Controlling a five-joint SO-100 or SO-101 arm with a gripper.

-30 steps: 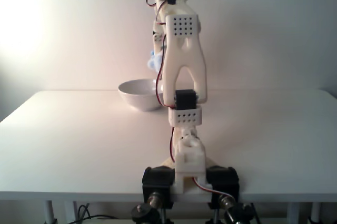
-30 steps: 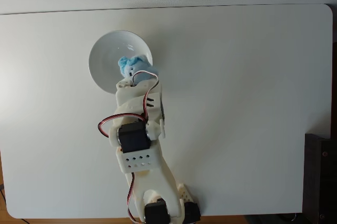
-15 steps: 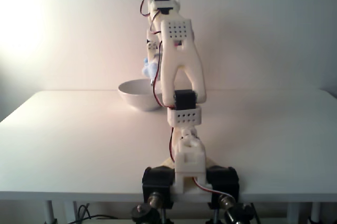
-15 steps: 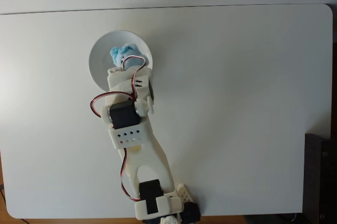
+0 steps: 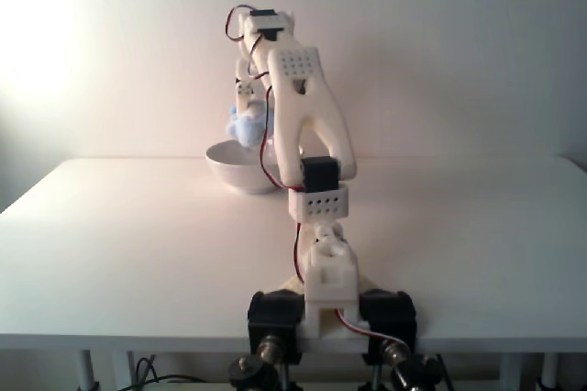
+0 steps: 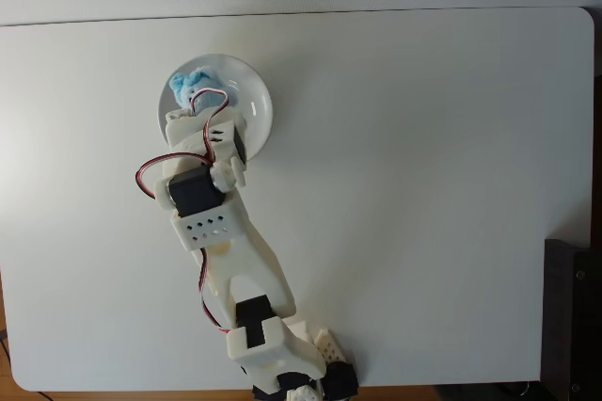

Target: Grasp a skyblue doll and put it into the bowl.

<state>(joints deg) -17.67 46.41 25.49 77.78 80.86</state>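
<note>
While the arm reaches out from the near edge of the tabletop (image 6: 423,184), the skyblue doll (image 6: 188,87) hangs over the bowl (image 6: 252,100), clear of its floor in the side-on fixed view, where the doll (image 5: 244,125) sits above the rim of the bowl (image 5: 229,169).

View from above: doll lies inside the bowl's outline, toward its upper left part. The wrist housing covers the doll's lower half and the lower left part of the bowl. Tool (image 6: 191,104) is mostly hidden under its own housing and a red cable loop; it looks pinched on the doll, since the doll is carried in the air, but the fingertips themselves cannot be made out.

Side-on view: gives the height that the top view lacks. Doll hangs below the tool (image 5: 246,120), pale blue against the white upper arm, which blocks the doll's right side and the bowl's right edge. Jaw spread cannot be read here either.

Surroundings: white tabletop, pale wall behind. Black clamps (image 5: 275,316) hold the arm's base at the near edge. A dark object (image 6: 572,321) stands past the tabletop's right edge in the top view.

Count: one doll, one bowl, one arm, two clamps.
</note>
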